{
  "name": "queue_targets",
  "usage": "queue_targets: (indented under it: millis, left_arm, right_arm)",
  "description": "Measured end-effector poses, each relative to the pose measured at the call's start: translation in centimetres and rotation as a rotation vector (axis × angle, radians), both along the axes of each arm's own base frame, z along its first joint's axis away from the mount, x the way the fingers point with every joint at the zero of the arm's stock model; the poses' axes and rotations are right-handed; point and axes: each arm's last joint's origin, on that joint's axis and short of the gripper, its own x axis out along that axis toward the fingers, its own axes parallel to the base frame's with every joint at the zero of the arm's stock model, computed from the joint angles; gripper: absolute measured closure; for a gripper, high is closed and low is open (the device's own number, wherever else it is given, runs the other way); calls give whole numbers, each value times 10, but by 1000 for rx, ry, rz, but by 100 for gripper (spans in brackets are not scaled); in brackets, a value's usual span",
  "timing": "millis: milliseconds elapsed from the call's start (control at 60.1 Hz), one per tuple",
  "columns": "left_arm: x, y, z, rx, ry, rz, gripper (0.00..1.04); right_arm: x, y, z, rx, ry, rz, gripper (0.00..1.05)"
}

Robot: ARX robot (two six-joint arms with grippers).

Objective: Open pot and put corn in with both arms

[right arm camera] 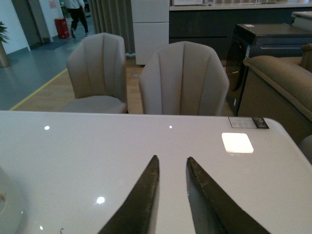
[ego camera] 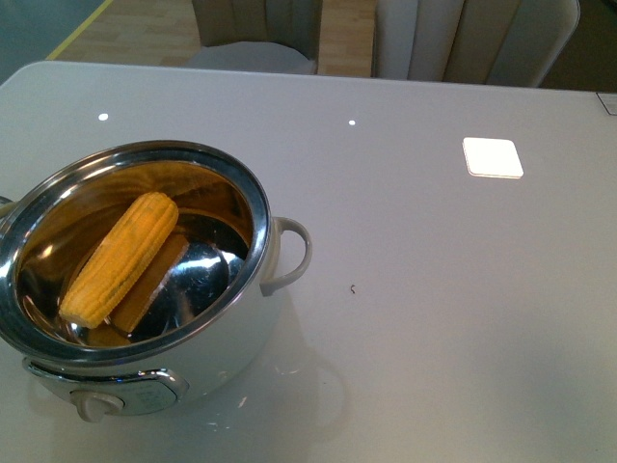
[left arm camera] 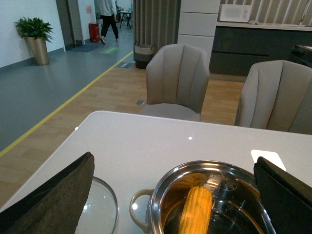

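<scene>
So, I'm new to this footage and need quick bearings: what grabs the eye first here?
The yellow corn lying slantwise inside the open pot at the table's near left stands out first. In the left wrist view a glass lid lies on the table beside the pot, between the wide-open left gripper's fingers. The right gripper is empty, its fingers slightly apart over bare tabletop.

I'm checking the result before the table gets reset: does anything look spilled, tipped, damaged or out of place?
Nothing stands out. The pot sits upright and open on the table, and the corn lies slanted inside it. The glass lid lies on the table beside the pot. No spill shows. Both grippers are clear of the pot.
</scene>
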Motion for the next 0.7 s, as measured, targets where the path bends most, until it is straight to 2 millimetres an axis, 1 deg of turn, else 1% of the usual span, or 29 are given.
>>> queue_targets:
  millis: [17,67,133,166,216,266,366,399,449,699]
  left_arm:
    - [0,0,0,0,0,0,7]
    - [0,0,0,0,0,0,7]
    - [0,0,0,0,0,0,7]
    - [0,0,0,0,0,0,7]
    - [0,0,0,0,0,0,7]
    - [0,0,0,0,0,0,7]
    - [0,0,0,0,0,0,7]
    - [0,0,0,0,0,0,7]
    - [0,0,0,0,0,0,7]
    - [0,0,0,0,0,0,7]
  right_arm:
    - [0,0,0,0,0,0,71]
    - [0,0,0,0,0,0,60]
    - [0,0,0,0,0,0,50]
    - [0,0,0,0,0,0,43]
    - [0,0,0,0,0,0,36]
    - [0,0,0,0,0,0,25]
    - [0,0,0,0,0,0,9]
    - [0,0,0,0,0,0,7]
    - [0,0,0,0,0,0,9]
    - [0,0,0,0,0,0,9]
